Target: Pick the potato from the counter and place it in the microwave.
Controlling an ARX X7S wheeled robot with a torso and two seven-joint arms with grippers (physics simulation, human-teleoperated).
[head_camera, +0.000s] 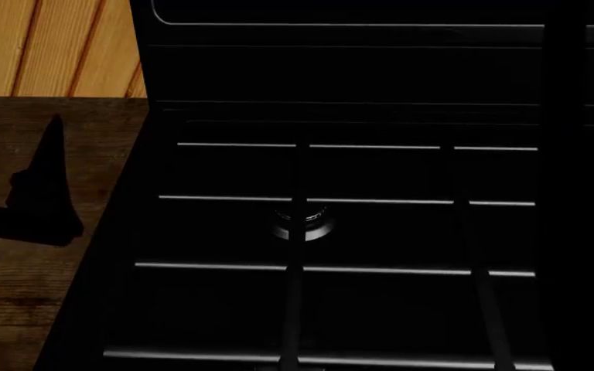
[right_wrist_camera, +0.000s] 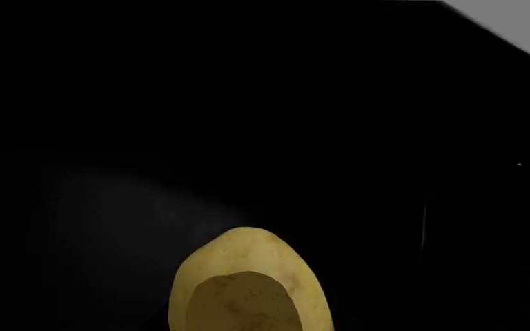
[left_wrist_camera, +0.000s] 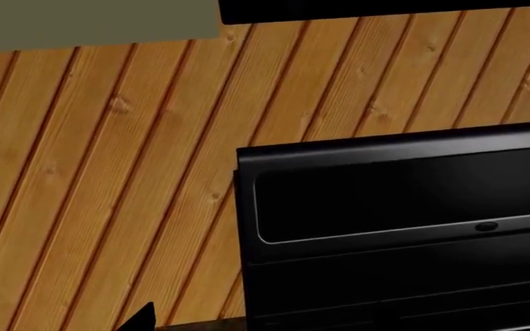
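The potato (right_wrist_camera: 249, 286), yellowish-tan and oval, fills the near middle of the right wrist view, right where my right gripper's jaws sit. The fingers themselves are lost in the blackness around it. The gripper appears shut on it. I cannot make out the microwave for certain; everything round the potato is dark except a pale grey corner (right_wrist_camera: 523, 24). My left gripper (head_camera: 44, 185) hovers over the dark brown counter (head_camera: 29, 301), left of the stove. In the left wrist view, both of its black fingertips (left_wrist_camera: 143, 316) show, wide apart, with nothing between the jaws.
The black gas stove top (head_camera: 328, 232) with its grates and a burner (head_camera: 302, 220) fills most of the head view. Behind it rises a black panel with a rounded window outline (left_wrist_camera: 403, 200), set against the wood-plank wall (left_wrist_camera: 136, 172). A grey-green surface (left_wrist_camera: 90, 21) hangs above.
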